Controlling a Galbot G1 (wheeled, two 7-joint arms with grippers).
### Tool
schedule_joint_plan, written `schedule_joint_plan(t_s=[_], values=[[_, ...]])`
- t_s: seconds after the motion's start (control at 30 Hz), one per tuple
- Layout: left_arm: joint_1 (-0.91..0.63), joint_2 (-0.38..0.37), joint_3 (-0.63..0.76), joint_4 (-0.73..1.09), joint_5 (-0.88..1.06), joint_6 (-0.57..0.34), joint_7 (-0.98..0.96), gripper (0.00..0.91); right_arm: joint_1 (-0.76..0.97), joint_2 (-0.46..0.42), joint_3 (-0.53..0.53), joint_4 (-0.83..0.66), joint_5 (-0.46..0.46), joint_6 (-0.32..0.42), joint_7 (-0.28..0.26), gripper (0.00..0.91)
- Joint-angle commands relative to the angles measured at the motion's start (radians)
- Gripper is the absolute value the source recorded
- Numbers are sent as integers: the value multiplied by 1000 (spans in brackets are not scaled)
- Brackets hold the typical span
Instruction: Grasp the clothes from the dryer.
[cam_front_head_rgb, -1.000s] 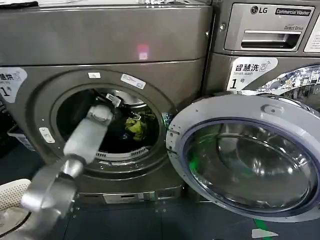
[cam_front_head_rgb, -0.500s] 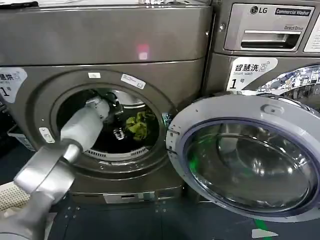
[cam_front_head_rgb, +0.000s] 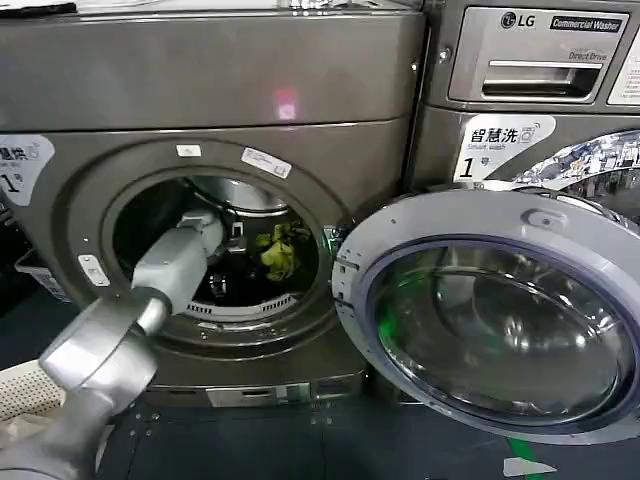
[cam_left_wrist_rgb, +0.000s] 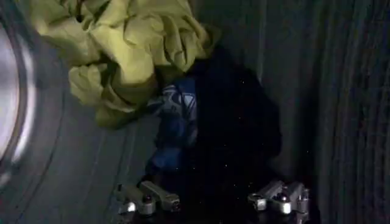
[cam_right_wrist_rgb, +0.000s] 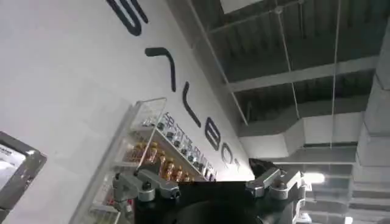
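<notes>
Dark blue garment (cam_left_wrist_rgb: 213, 115) lies beside the yellow-green bundle (cam_left_wrist_rgb: 122, 49) deep in the dryer (cam_front_head_rgb: 215, 90) drum, where the left gripper (cam_left_wrist_rgb: 213, 201), jaws wide, is in the reaching step and next needs to close on the cloth; the right gripper (cam_right_wrist_rgb: 207, 185), jaws also wide, is parked away.

Place: a commercial laundry room.
Evidence: the dryer (cam_front_head_rgb: 220, 150) beside an LG "Commercial Washer" machine (cam_front_head_rgb: 530, 80); numbered "1" stickers (cam_front_head_rgb: 22, 165); exposed industrial ceiling (cam_right_wrist_rgb: 304, 67).

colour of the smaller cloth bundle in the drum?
Bright yellow-green; the bundle shows best in the left wrist view, beside a dark blue garment.
</notes>
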Motion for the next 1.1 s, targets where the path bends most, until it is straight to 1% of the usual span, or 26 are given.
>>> schedule_joint_plan(t_s=[0.03,0.07,0.33,0.4,0.5,0.67,0.73,0.83,0.97,1.1], values=[[8,-2,-3,3,-21,4,-20,57,1,2,-1,0,-2,1,1,907],[10,-3,-2,3,-24,3,-19,0,0,2,-1,0,-2,1,0,907],[19,2,-42,-6,-59,3,-22,0,0,0,-3,-1,-2,2,1,907],[25,7,-65,-17,-64,9,-25,0,1,0,-5,0,-2,1,1,907],[24,11,-135,-54,-93,26,-41,0,3,1,-11,6,-4,1,2,907],[7,6,-263,-87,-208,63,-176,0,9,2,-22,13,-6,0,3,907],[18,-1,-309,-102,-262,68,-264,0,10,4,-25,15,-8,0,2,907],[63,-1,-385,-146,-356,52,-418,0,15,5,-29,12,-12,0,2,907],[149,4,-540,-237,-476,16,-575,0,21,2,-37,10,-22,1,2,907],[262,24,-600,-382,-583,-11,-710,0,28,-2,-46,11,-26,-1,6,907]])
